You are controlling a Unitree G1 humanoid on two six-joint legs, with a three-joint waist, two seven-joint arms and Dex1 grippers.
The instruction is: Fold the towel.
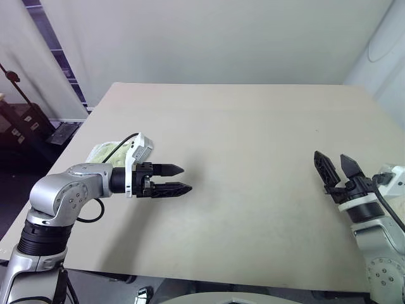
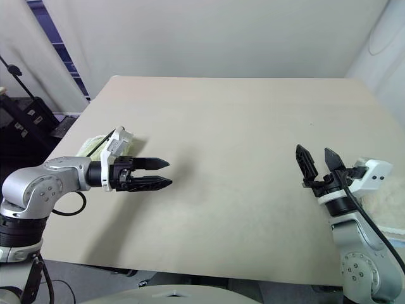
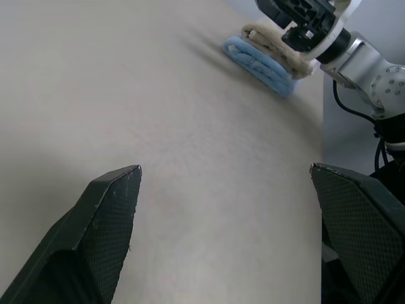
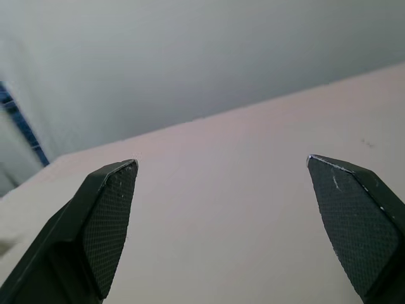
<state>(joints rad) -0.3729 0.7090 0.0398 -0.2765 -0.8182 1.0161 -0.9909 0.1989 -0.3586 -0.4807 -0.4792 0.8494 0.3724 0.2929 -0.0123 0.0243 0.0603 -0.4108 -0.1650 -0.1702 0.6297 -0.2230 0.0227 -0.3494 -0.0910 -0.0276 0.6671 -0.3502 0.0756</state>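
The beige towel (image 3: 269,35) lies on top of a light blue folded towel (image 3: 259,63) at the table's right edge, right beside my right arm; a strip of it (image 2: 385,206) shows under that arm's wrist. My right gripper (image 1: 331,156) hovers over the table's right side, open and empty, fingers pointing forward and slightly up. My left gripper (image 1: 183,179) is over the table's left part, pointing right across the table, open with nothing between its fingers (image 3: 107,215). Neither gripper touches the towel.
A light green folded towel (image 1: 104,152) lies at the table's left edge, just behind my left wrist. The tan table (image 1: 240,120) stretches wide between the two grippers. Dark stands and a curtain are off the left side.
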